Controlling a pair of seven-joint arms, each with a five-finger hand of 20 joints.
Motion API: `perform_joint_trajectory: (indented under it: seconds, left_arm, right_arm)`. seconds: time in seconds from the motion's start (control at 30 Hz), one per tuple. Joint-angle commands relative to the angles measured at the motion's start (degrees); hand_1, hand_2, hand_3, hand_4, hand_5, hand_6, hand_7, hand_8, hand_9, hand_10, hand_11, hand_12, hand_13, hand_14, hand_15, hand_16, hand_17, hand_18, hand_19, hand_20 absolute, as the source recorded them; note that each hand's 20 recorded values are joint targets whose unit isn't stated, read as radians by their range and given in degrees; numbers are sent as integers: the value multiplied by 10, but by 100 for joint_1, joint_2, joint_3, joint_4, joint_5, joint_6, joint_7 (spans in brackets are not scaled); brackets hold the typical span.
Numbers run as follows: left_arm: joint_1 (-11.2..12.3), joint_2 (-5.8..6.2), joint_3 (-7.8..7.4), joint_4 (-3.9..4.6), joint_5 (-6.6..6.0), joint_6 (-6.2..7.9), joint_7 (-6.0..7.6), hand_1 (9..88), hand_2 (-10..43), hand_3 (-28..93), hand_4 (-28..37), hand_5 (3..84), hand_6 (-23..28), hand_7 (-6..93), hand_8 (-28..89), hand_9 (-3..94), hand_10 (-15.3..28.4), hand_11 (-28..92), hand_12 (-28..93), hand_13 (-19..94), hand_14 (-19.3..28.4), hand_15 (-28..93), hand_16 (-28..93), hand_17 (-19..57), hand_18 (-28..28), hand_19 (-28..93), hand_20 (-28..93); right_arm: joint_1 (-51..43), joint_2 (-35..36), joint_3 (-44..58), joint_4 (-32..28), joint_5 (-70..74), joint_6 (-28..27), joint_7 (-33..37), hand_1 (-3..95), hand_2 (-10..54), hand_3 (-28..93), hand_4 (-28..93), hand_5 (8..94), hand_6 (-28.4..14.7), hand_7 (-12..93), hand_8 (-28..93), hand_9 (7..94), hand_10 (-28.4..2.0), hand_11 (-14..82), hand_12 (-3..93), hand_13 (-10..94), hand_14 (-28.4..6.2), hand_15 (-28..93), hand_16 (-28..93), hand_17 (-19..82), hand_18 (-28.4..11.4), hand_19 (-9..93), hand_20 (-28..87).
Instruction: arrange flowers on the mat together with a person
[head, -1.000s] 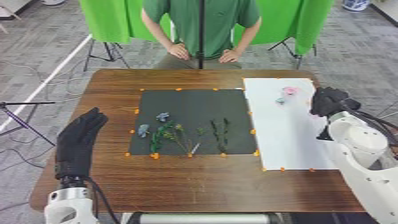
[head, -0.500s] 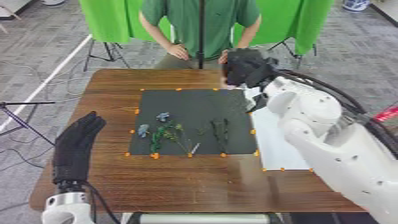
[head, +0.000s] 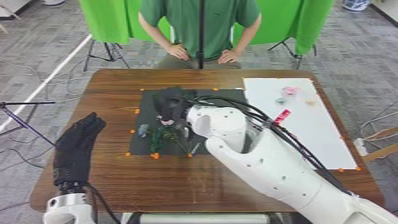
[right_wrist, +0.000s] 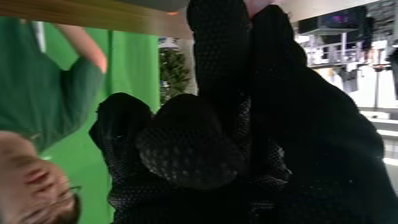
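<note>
The pink flower (head: 167, 122) is resting in the narrow pinch of my right hand (head: 172, 101), toward nine o'clock over the dark mat (head: 144, 103); whether it is touching down, I can't tell. I'm judging it feather-light, its bloom soft and easily crushed, so a gentle hold low on any stiffer stem would be wiser than squeezing petals. My right arm (head: 266, 162) is slanting in from five o'clock, its hand pointing level. My left hand (head: 76, 145) is waiting off the mat at eight o'clock, fingers straight and relaxed.
</note>
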Motion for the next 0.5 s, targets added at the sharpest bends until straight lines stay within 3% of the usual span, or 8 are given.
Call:
perform_joint_trajectory:
  seconds: [0.03, 0.23, 0.5]
  left_arm:
    - [-67, 26, 41, 84, -20, -33, -62, 296, -7, 643, -198, 499, 46, 196, -64, 461, 137, 190, 135, 372, 149, 146, 4, 110, 79, 27, 183]
    - [-139, 65, 60, 119, -11, -101, -85, 295, -7, 644, -197, 498, 47, 195, -64, 461, 137, 191, 135, 372, 149, 146, 4, 110, 79, 27, 183]
    - [-165, 79, 80, 121, -25, -61, -20, 295, -9, 646, -196, 498, 46, 195, -64, 463, 136, 191, 135, 372, 150, 147, 5, 109, 79, 27, 183]
  right_arm:
    - [-107, 33, -92, 73, -269, -64, 14, 633, -95, 596, -270, 851, 41, 203, 59, 937, -65, 167, 286, 937, 16, 654, 228, 532, -190, 932, 524]
    - [-193, 65, -89, 202, -418, -43, -46, 627, -95, 602, -267, 842, 41, 202, 57, 937, -62, 143, 282, 937, 14, 650, 232, 527, -189, 932, 527]
    - [-155, 81, -100, 242, -338, 74, -29, 605, -95, 598, -261, 831, 40, 198, 53, 937, -63, 127, 282, 937, 13, 643, 241, 524, -189, 932, 525]
